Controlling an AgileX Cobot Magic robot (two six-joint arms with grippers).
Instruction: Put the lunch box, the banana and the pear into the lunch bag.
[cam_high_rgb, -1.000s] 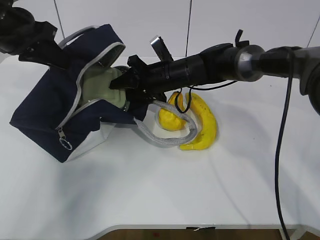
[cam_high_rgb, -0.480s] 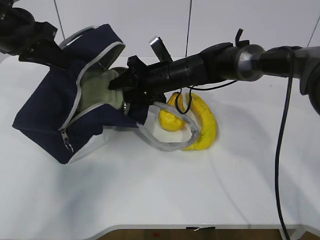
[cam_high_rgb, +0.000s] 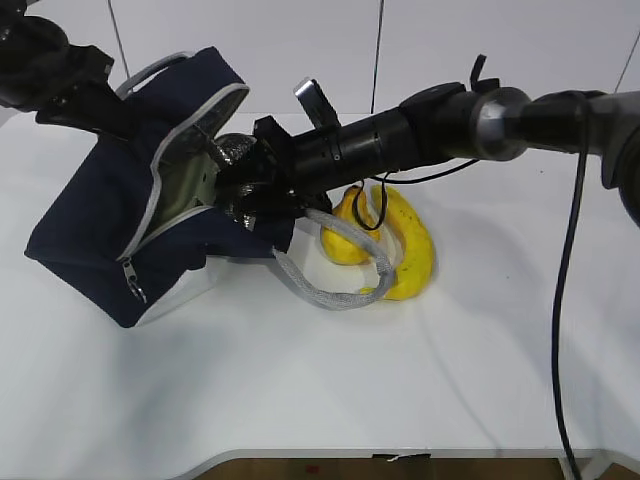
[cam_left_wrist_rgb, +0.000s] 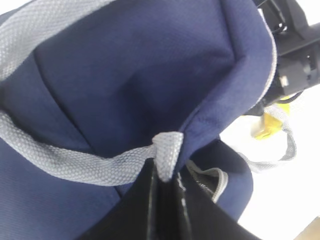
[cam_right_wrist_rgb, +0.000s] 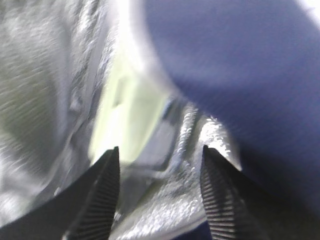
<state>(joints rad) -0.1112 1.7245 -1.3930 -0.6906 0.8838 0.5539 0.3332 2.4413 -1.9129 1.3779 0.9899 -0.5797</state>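
The navy lunch bag (cam_high_rgb: 95, 225) lies tilted on the white table, with its mouth open to the right. My left gripper (cam_left_wrist_rgb: 166, 176) is shut on the bag's grey webbing handle (cam_left_wrist_rgb: 167, 147) and holds the top up. My right gripper (cam_high_rgb: 232, 178) is at the bag's mouth, with its jaws open and empty inside the silver lining (cam_right_wrist_rgb: 200, 200). The pale green lunch box (cam_right_wrist_rgb: 131, 117) lies deeper in the bag, just beyond the fingertips. The pear (cam_high_rgb: 343, 238) and the banana (cam_high_rgb: 412, 248) lie side by side on the table, right of the bag and under my right arm.
The bag's second grey handle (cam_high_rgb: 325, 292) loops out over the table against the pear and banana. My right arm (cam_high_rgb: 440, 125) stretches across from the right, with a black cable hanging. The table's front edge (cam_high_rgb: 320, 455) is near.
The lunch box, held at the bag's mouth one second ago, has gone inside. My right gripper has let it go and opened. The bag has settled slightly.
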